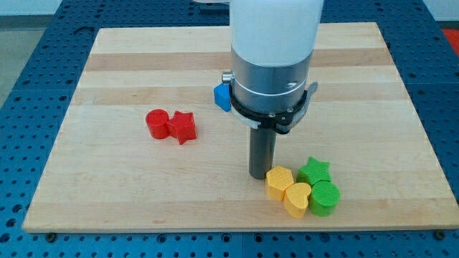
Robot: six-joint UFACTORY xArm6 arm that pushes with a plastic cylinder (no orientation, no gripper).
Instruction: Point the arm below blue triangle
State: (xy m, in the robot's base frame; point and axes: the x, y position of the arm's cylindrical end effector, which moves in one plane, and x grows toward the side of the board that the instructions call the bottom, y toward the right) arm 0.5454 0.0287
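Look for the blue triangle (222, 96) first. It sits a bit above the middle of the wooden board (129, 193), closer to the board's top edge than to its bottom edge. You can only see a small blue piece of it, because the big silver and white arm (272, 64) covers its right side.

My tip (259, 175) touches the board lower down, below the blue triangle and a little toward the board's right edge. The tip is well apart from the triangle. The arm ends in a plain dark rod, so it has no fingers to open or close, and it holds nothing.

Just beside the tip, on its right, you will find four blocks packed close together near the board's bottom edge. The yellow block (279, 182) is nearest the tip and looks like it almost touches it. The yellow heart (297, 199) sits below it. The green star (314, 170) and the round green block (324, 198) sit on the far side.

Over toward the left edge, you see a round red block (156, 123) touching a red star (183, 127).

No boxes or bowls are on the board. All the blocks lie right on the wood.
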